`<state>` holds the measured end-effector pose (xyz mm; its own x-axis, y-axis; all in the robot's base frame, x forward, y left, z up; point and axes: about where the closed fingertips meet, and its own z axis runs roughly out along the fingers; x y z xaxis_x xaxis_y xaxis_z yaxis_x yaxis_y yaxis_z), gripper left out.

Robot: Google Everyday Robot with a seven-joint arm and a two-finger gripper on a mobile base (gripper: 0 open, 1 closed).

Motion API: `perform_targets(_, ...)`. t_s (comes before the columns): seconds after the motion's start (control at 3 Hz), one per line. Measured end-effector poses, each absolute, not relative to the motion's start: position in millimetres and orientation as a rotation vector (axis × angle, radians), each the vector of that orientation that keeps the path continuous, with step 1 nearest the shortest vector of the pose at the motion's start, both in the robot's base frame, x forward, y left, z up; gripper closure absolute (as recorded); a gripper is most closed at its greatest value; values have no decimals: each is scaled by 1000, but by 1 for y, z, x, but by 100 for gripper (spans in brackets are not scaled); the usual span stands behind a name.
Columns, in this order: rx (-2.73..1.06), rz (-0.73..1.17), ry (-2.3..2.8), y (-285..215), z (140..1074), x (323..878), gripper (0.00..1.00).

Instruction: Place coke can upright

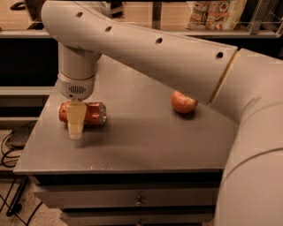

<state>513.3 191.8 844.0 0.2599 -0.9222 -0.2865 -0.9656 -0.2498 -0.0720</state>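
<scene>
The coke can [90, 114] is red with silver ends and lies on its side near the left edge of the grey table [146, 145]. My gripper [75, 120] hangs straight down from the white wrist [77, 86]. Its cream tip is in front of the left part of the can and covers it, down at the level of the can. The can's left end shows just past the gripper.
A red apple [181, 104] sits right of centre on the table, partly covered by my white arm [150, 53], which spans the top of the view. Drawers [139, 201] are below the tabletop. Snack bags [216, 13] stand on a shelf behind. Cables [13, 141] lie on the floor at left.
</scene>
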Motion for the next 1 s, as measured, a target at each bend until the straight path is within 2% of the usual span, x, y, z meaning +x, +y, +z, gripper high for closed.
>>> perform_targets(1.0,-2224,339,1683,192,873,511,87)
